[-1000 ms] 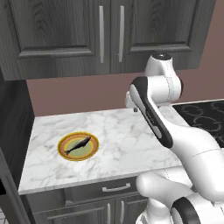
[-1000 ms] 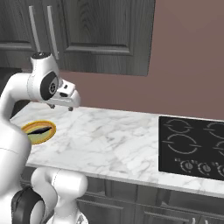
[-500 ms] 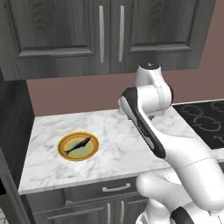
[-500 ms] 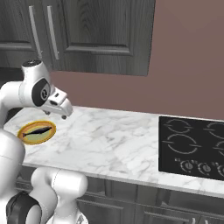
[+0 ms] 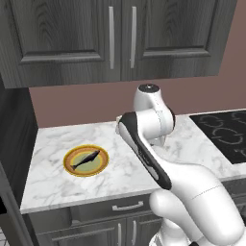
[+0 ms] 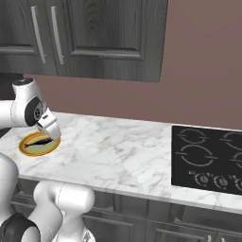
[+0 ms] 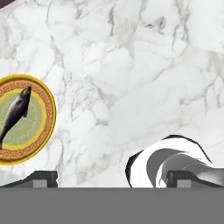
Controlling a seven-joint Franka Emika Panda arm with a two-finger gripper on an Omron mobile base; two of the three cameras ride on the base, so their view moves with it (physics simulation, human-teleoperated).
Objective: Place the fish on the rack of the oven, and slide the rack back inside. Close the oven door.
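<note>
Hovering above your marble table, the end effector stands wide open, empty; the fish lies on its yellow plate.

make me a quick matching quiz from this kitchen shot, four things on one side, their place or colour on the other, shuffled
Things:
1. fish
2. plate
3. cooktop
4. cabinet doors

Descriptions:
A. black, set flush in the marble counter, with ring marks
B. dark grey wood, mounted on the wall above the counter
C. dark and slender, lying on the plate
D. round, yellow-orange rim with a greenish centre

Pairs: 1-C, 2-D, 3-A, 4-B
</note>
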